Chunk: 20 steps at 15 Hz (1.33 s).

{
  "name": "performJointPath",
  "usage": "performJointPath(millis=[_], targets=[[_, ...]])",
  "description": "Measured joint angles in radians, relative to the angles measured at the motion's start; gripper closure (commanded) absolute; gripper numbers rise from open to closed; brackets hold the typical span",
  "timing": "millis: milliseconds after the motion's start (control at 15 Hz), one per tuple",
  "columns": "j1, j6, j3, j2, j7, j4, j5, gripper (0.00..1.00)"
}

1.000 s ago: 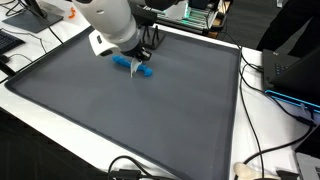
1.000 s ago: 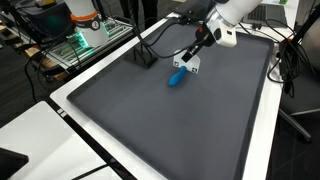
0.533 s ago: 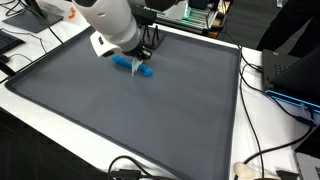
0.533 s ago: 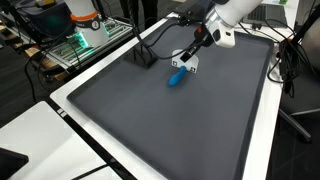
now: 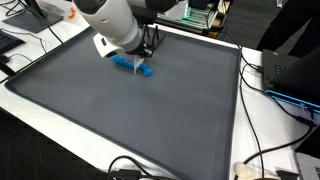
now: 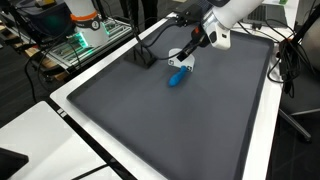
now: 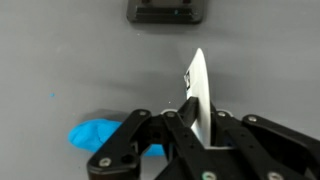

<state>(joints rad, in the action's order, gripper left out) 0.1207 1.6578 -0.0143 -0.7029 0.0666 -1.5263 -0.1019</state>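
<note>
My gripper (image 7: pixel 190 115) is shut on a thin white flat piece (image 7: pixel 198 95) that stands upright between the fingers. It reaches down to a dark grey mat (image 5: pixel 150 120). A blue object (image 7: pixel 95 135) lies on the mat right beside and below the fingers; it shows in both exterior views (image 5: pixel 136 68) (image 6: pixel 177 77). The gripper (image 6: pixel 184 58) is a little above the blue object, with the white piece reaching down to it. A small black block (image 7: pixel 166 11) lies on the mat ahead of the gripper.
The mat (image 6: pixel 170 120) lies on a white table (image 5: pixel 265 120) with cables (image 5: pixel 262 160) near its edges. A rack with electronics (image 6: pixel 85 45) stands past one side. The black block also shows in an exterior view (image 6: pixel 146 60).
The gripper with the white piece has moved slightly sideways at the same height, still close to the blue object, which has stayed in place.
</note>
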Motion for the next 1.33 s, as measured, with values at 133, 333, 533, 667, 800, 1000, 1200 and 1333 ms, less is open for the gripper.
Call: performJointPath(millis=[133, 333, 533, 667, 800, 1000, 1200, 1333], targets=[[-0.002, 0.005, 0.000, 0.002, 0.000, -0.002, 0.001, 0.98], [-0.003, 0.019, 0.000, 0.008, 0.000, -0.003, 0.001, 0.98], [-0.003, 0.024, 0.000, 0.021, 0.000, -0.005, 0.001, 0.98], [-0.004, 0.024, 0.000, 0.033, 0.000, -0.007, 0.001, 0.98], [-0.006, 0.024, 0.000, 0.048, 0.000, -0.012, 0.001, 0.98], [-0.011, 0.024, 0.000, 0.070, 0.000, -0.023, 0.001, 0.98], [-0.019, 0.024, 0.002, 0.085, 0.000, -0.023, 0.000, 0.98], [-0.025, 0.024, 0.003, 0.087, 0.000, -0.023, 0.000, 0.98]])
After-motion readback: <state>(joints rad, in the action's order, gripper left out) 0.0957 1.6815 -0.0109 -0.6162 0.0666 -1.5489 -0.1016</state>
